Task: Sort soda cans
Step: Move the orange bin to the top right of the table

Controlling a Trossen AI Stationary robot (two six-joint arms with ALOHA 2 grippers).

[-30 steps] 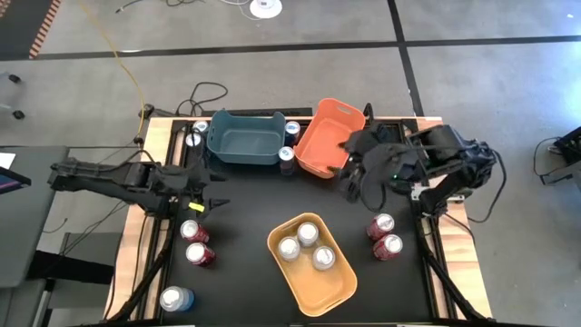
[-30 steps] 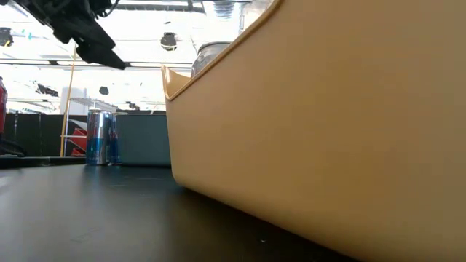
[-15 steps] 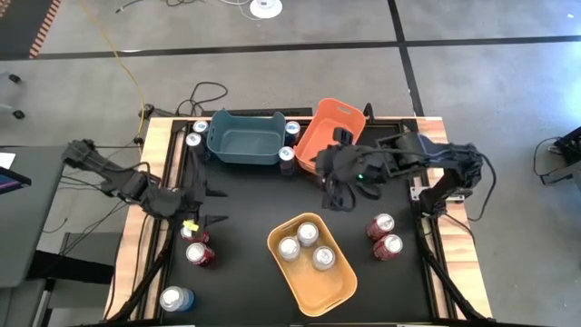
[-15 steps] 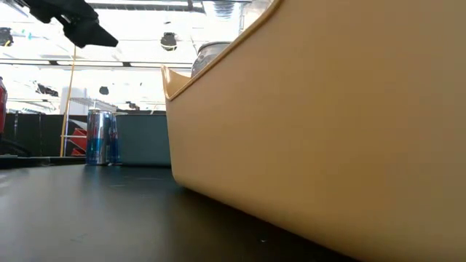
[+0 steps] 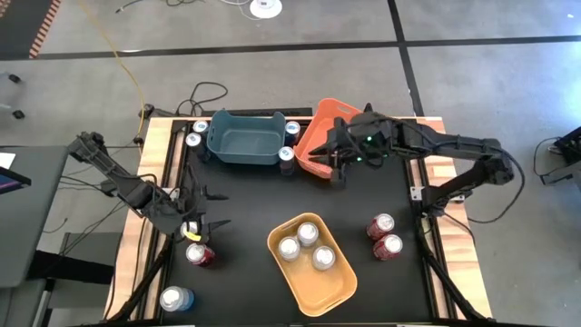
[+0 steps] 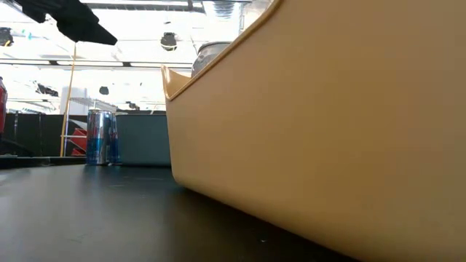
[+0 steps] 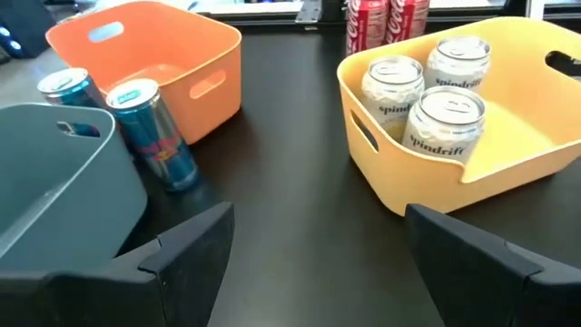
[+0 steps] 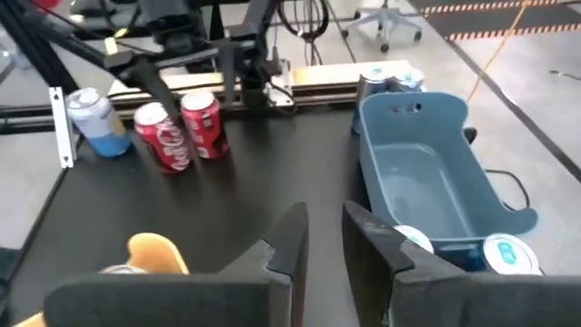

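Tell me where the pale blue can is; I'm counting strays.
In the high view, the pale blue can stands alone at the table's near-left corner, just in front of the red can by the left gripper.

"spindrift" on three pale cans [image 7: 444,120] in yellow bin [image 7: 508,168], probably Coca-Cola script on red cans [image 8: 182,132]

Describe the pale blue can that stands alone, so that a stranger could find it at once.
Start from the yellow-orange bin in the middle of the black table, the one holding three silver cans. Go toward the table's near left corner: the pale blue can stands there. Its nearest neighbours, beside the left hand, are red.
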